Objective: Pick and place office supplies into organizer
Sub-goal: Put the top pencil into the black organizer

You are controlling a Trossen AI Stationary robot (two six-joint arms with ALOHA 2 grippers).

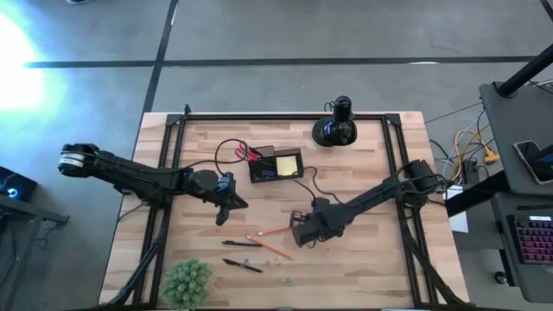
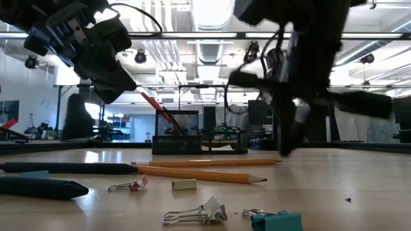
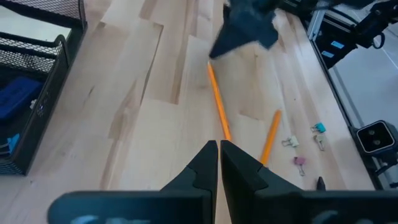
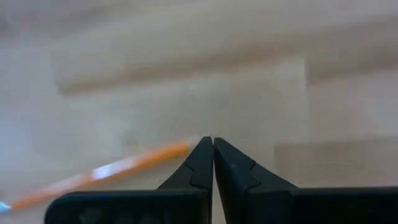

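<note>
scissors [image 1: 244, 154] and sticky pad [image 1: 286, 161] already sit in the organizer [image 1: 276, 164] near the bench's far edge. pencils [image 1: 270, 231], pens [image 1: 242, 264] and clips wait by the near edge. left gripper [image 1: 225, 210] and right gripper [image 1: 296, 231] hover empty, fingers pressed together.

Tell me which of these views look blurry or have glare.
High view: bright glare washes out the floor at the picture's left edge. Low view: ceiling lights flare, and the right gripper smears dark. Right wrist view: the table and orange pencil are soft. Left wrist view is sharp.
</note>
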